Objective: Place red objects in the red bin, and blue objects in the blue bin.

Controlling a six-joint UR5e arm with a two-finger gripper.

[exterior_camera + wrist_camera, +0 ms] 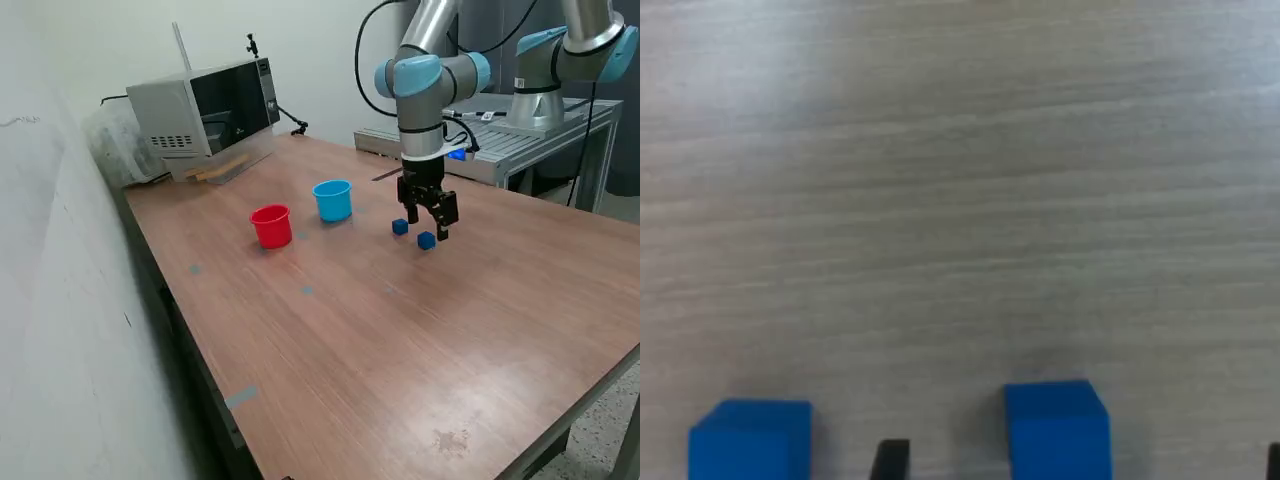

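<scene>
Two dark-blue cubes lie on the wooden table, one nearer the cups and one just beyond it. My gripper hangs open a little above them, holding nothing. In the wrist view one blue cube sits between my two dark fingertips, and the other blue cube lies outside them. The red bin and the light-blue bin stand upright side by side toward the exterior view's left of the cubes. The red objects are out of view.
A microwave stands at the table's far corner on the exterior view's left. A second robot arm sits on a metal bench behind the table. A white wall runs along the left.
</scene>
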